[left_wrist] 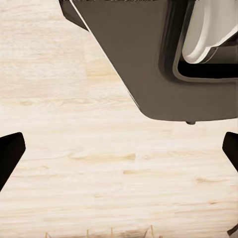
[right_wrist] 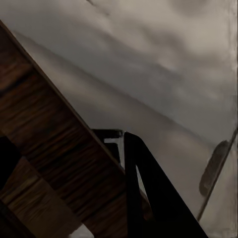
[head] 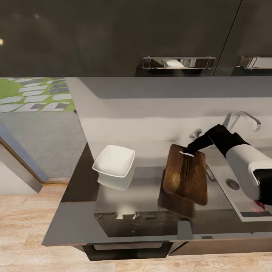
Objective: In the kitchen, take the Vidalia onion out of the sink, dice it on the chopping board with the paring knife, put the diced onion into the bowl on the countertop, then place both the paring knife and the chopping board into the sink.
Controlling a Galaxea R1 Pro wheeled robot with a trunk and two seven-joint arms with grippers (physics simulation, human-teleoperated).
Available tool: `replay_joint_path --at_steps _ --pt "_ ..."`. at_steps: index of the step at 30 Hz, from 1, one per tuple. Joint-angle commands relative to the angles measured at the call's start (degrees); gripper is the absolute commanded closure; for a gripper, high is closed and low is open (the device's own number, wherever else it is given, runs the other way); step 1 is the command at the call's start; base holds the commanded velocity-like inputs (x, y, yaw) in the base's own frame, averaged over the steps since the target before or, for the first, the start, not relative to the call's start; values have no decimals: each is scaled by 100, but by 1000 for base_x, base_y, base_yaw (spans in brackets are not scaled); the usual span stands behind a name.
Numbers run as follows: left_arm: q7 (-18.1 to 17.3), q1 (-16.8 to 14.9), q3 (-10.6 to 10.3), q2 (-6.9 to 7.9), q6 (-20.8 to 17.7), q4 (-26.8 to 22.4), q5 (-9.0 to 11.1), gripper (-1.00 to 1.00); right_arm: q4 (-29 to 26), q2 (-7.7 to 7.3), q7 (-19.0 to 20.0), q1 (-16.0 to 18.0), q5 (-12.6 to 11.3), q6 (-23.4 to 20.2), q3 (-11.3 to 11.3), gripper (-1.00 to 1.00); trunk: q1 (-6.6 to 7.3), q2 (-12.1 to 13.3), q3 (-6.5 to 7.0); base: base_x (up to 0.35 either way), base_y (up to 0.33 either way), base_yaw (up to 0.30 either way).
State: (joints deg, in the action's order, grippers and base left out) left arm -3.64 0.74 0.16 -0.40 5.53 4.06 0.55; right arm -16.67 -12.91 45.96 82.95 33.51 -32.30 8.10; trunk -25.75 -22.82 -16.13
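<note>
- Dark brown wooden chopping board with rounded corners and visible grain (head: 187,177), tilted, far end lifted above the long glossy grey reflective countertop (head: 113,211), near end low over its own dark reflection.
- Right gripper (head: 187,151) at the board's raised far edge, black fingers clamped on that edge; in the right wrist view, board grain (right_wrist: 44,144) running between the dark fingers (right_wrist: 148,198), gripping the wood.
- Rectangular grey steel sink (head: 236,196) with round dark drain just beside the board, under the white right forearm; chrome tap (head: 245,120) behind the board's far end.
- Shallow glossy white square bowl with rounded corners (head: 114,161) on the countertop, well apart from the board, on the side away from the sink.
- Left gripper (left_wrist: 119,158) spread wide, holding nothing, dark fingertips (left_wrist: 9,156) at either side over pale wooden floor (left_wrist: 99,168).
</note>
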Motion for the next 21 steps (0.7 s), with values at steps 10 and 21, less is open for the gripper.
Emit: replay_joint_path --at_steps 10,21 --pt "-13 -4 10 0 45 -8 2 -100 -12 6 -1678 2 8 -614 -1129 100 -3 -10 -9 0 0 0" --pt "-14 -4 19 5 60 -93 -2 -100 -11 47 -3343 2 -1 -1166 -2093 100 -3 -10 -9 0 0 0"
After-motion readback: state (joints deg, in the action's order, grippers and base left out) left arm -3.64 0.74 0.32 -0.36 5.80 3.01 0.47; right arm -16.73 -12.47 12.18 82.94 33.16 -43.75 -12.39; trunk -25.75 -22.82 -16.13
